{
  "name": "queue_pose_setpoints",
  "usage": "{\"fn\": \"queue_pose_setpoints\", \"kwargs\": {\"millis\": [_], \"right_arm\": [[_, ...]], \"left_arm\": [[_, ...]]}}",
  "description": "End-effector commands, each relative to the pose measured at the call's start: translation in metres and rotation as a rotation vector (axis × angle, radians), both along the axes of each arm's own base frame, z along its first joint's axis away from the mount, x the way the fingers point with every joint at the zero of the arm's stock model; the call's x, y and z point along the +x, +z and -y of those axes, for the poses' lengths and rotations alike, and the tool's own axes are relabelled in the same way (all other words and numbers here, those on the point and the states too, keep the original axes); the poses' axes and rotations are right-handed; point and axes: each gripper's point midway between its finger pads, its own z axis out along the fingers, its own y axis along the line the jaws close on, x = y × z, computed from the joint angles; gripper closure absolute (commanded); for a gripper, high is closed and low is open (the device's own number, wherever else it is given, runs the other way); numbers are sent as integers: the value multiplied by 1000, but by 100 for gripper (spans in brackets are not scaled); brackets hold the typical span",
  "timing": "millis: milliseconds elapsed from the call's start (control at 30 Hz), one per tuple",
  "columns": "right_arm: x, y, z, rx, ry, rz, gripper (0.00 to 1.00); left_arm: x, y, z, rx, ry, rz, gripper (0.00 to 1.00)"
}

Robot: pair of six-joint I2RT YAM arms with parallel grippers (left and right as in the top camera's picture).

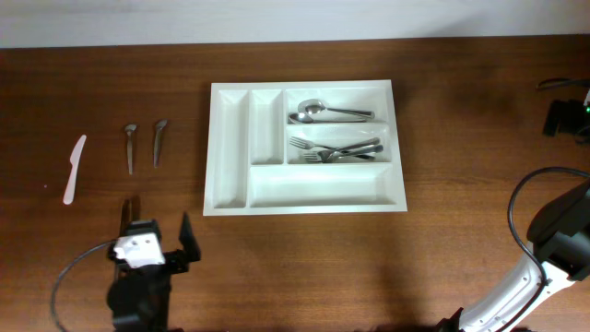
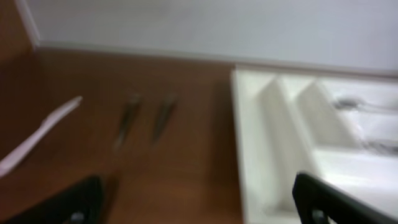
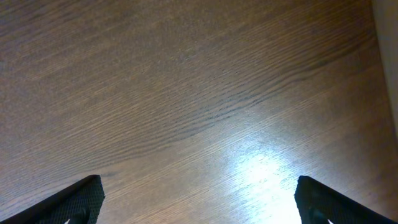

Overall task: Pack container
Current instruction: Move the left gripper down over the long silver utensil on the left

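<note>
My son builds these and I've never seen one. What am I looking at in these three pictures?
Two robot arms at a wooden table. One picture looks down from above; the other two come from wrist cameras, so the dark shapes at their bottom corners are each arm's own fingers. In the middle lies a white cutlery tray holding spoons and forks. Left of it lie two loose spoons and a white knife. The left gripper and right gripper both stand open, holding nothing.

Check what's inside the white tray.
In the tray: spoons in the top long compartment, forks in the middle one; other three look bare. Anything beneath the overlapping forks is hidden.
</note>
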Motion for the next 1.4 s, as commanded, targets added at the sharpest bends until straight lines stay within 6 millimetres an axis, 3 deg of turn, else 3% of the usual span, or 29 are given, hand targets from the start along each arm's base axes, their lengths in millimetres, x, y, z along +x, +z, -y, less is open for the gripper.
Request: {"fn": "queue_pose_setpoints", "kwargs": {"millis": [0,167,333,433,567,667,800,1000,1100,1367], "right_arm": [[2,7,-3,-3,12,19,1],[2,7,-3,-3,12,19,1],[2,7,-3,-3,12,19,1],[2,7,-3,-3,12,19,1],[2,7,-3,-3,12,19,1],[2,7,-3,-3,12,19,1],[2,7,-3,-3,12,19,1],[2,7,-3,-3,12,19,1],[2,7,-3,-3,12,19,1],[2,7,-3,-3,12,19,1]], "left_arm": [[-4,29,-20,65,60,-90,1],[7,57,-53,26,139,-317,1],[35,67,-59,33,-54,-594,1],[51,53,-76,23,-55,-738,1],[60,11,-82,-38,-79,-891,1],[49,-25,-86,-69,-79,-1055,1],[44,-53,-88,-99,-86,-1159,1],[32,-74,-112,-18,-6,-1293,1],[38,-81,-116,-4,1,-1290,1],[34,-85,-126,65,1,-1333,1]]}}
